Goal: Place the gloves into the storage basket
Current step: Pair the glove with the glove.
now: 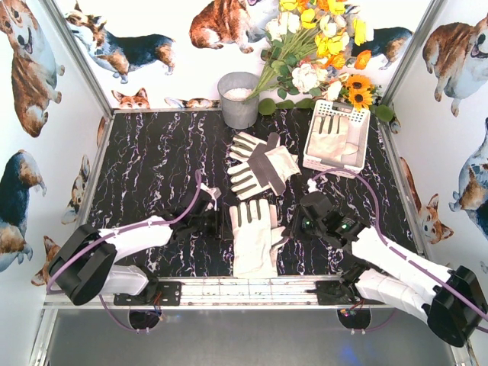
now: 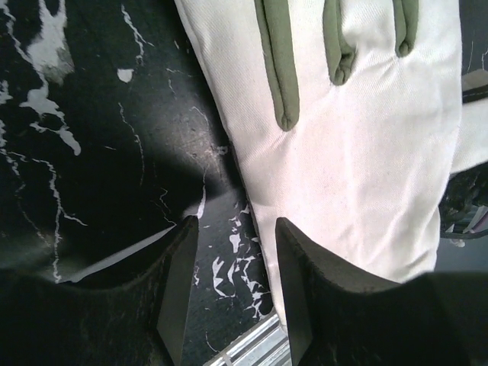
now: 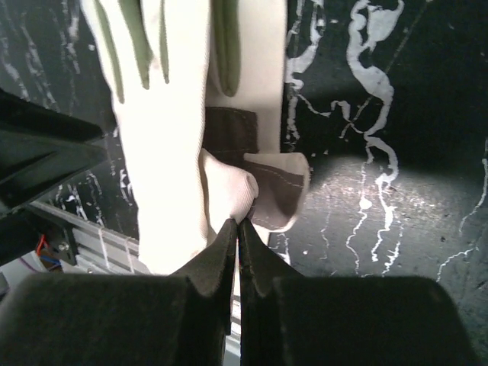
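Observation:
A cream-white glove (image 1: pixel 255 238) with grey-green strips lies flat near the table's front edge, between my two grippers. My left gripper (image 1: pixel 216 221) stands open at its left edge. In the left wrist view its jaws (image 2: pixel 236 259) straddle bare table, and the right finger (image 2: pixel 301 293) lies against the glove (image 2: pixel 358 152). My right gripper (image 3: pixel 239 226) is shut, pinching the bunched fabric of the glove's thumb (image 3: pixel 229 191) on the right side. Two more gloves (image 1: pixel 259 164) lie overlapped at mid-table. The white storage basket (image 1: pixel 335 114) stands at the back right with a glove (image 1: pixel 332 141) inside.
A grey metal bucket (image 1: pixel 239 99) stands at the back centre. Next to it, artificial flowers (image 1: pixel 320 46) lean over the basket's far side. Printed walls close in the black marbled table (image 1: pixel 152 168) on three sides, and a metal rail (image 1: pixel 252 288) runs along the near edge.

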Controlling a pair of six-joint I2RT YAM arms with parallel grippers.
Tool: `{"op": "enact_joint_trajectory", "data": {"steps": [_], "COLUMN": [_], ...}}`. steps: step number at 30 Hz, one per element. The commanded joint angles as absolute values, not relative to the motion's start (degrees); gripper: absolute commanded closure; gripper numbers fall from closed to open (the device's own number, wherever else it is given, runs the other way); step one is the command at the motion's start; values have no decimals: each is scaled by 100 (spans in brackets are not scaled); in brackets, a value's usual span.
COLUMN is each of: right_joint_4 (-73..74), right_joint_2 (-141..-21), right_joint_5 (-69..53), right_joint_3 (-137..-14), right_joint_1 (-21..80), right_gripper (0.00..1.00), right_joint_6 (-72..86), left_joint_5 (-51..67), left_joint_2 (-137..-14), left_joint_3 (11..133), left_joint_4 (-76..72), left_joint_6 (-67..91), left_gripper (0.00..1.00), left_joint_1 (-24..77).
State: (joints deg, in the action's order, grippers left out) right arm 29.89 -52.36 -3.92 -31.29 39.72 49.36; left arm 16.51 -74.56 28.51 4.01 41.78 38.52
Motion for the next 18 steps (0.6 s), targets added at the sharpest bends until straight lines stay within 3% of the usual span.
{"op": "enact_joint_trajectory", "data": {"steps": [1, 16, 18], "right_joint_4": [2765, 2755, 2820], "right_joint_2": [-5323, -5755, -5699], "right_joint_5": [-152, 223, 160], "right_joint_3": [-2987, -3050, -3102], "right_joint_1": [3871, 3658, 3650], "right_gripper": [100, 100, 95], "right_joint_6": [4811, 4747, 4730], "left_joint_5": [1743, 1906, 1895], "left_joint_2": [-7528, -8429, -8683], "left_joint_3": [2936, 3396, 3463], "left_joint_4": [93, -1462, -1647], "left_joint_6": [4332, 4789, 4827], "left_gripper": [60, 61, 62], "left_joint_1": [4037, 5013, 5095]}}
